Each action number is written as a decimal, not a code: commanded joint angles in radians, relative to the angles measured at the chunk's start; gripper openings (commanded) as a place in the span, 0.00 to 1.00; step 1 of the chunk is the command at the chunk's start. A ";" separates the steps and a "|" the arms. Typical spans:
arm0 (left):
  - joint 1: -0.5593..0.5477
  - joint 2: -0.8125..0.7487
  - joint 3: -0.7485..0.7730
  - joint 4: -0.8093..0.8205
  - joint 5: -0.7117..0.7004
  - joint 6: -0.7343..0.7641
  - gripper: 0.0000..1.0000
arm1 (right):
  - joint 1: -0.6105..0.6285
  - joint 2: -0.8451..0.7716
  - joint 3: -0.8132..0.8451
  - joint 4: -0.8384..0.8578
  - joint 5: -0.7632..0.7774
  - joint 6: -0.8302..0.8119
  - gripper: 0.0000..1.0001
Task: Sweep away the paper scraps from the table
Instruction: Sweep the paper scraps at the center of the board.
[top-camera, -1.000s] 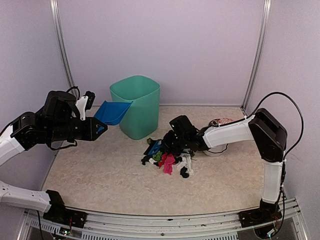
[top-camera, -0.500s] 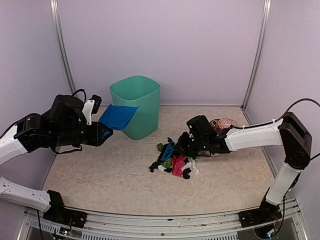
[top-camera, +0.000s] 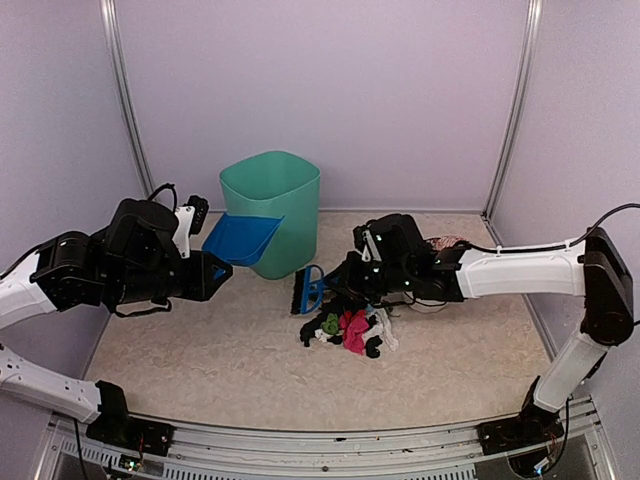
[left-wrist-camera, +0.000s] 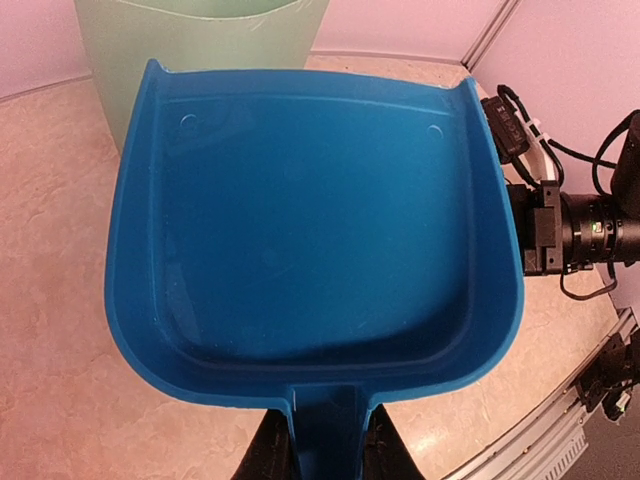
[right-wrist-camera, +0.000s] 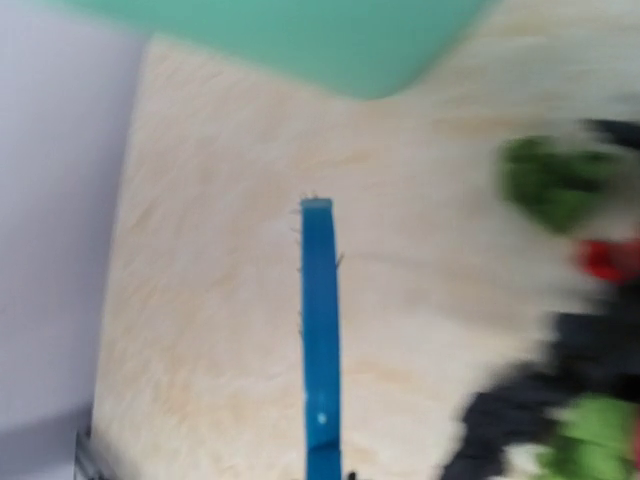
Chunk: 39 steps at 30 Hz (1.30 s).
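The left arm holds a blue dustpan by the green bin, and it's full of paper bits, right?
Not full: the blue dustpan is empty, as the left wrist view shows its bare inside. The paper scraps lie piled on the table. The rest is right: the left end effector holds it by the green bin.

Scraps (right-wrist-camera: 560, 180): smeared blobs in my right wrist view.
Brush (right-wrist-camera: 320, 340): runs off the bottom edge.
Bowl (top-camera: 447, 242): I see only a sliver behind the right arm (top-camera: 520, 272).
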 joint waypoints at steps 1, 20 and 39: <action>-0.017 0.007 0.024 -0.011 -0.038 -0.018 0.00 | 0.050 0.095 0.107 0.031 -0.087 -0.130 0.00; -0.168 -0.002 -0.041 -0.071 -0.123 -0.164 0.00 | 0.067 0.259 0.158 -0.209 -0.077 -0.296 0.00; -0.329 0.074 -0.267 0.109 -0.099 -0.279 0.00 | 0.024 -0.157 0.055 -0.268 0.133 -0.498 0.00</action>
